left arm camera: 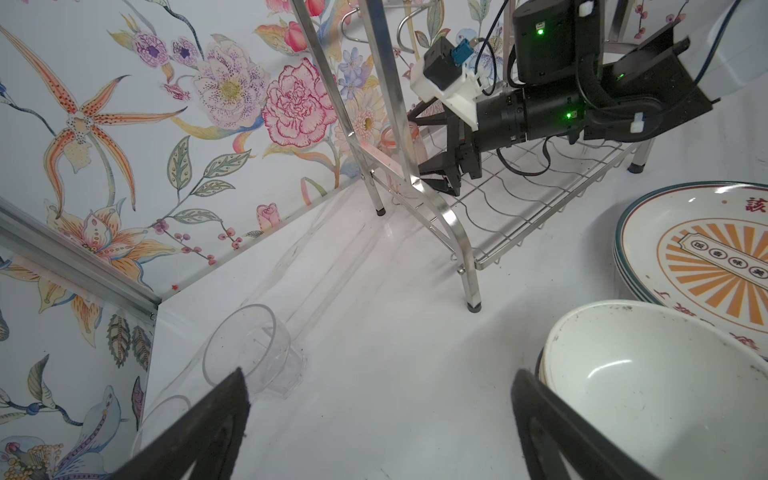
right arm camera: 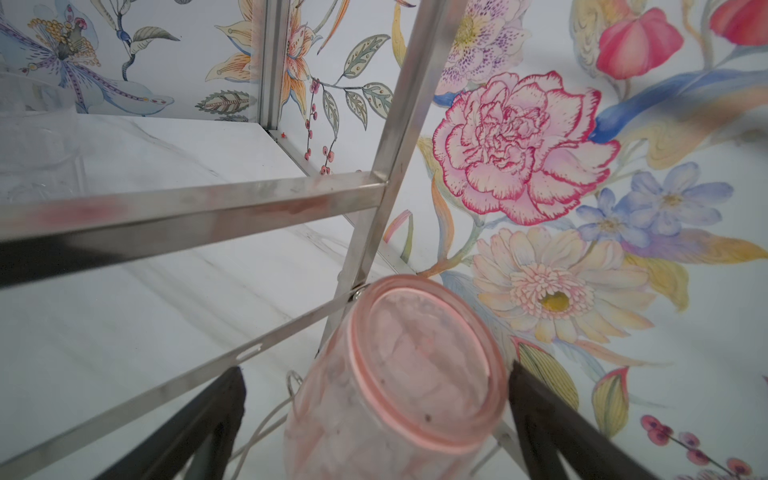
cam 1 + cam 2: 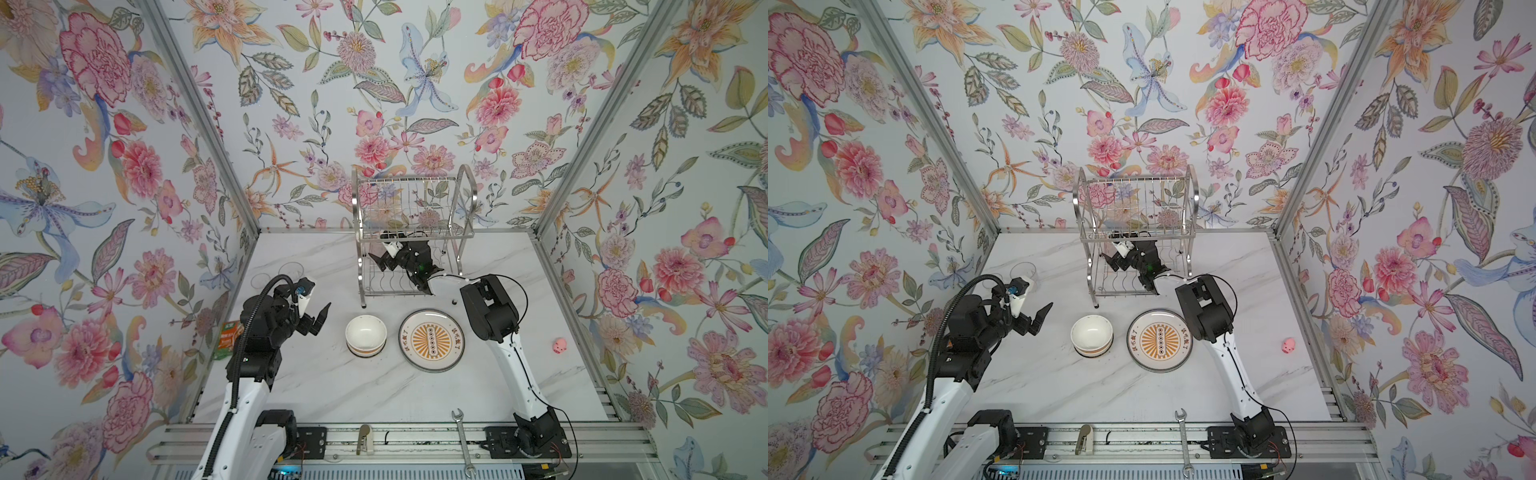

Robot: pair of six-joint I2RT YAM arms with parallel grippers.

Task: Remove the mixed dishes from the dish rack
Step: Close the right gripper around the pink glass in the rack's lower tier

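Where the dish rack stands at twelve o'clock on the table, the right arm bends in over its lower shelf. The right gripper spreads its fingers wide around the pink tumbler in the rack's ten o'clock corner, without clamping it. At the rack's six o'clock lies the plate, with red Chinese characters ringing its orange sunburst. The stacked bowls sit at the plate's nine o'clock. Beyond them the left gripper hovers, wide and empty, and the clear tumblers stand at the table's ten o'clock.
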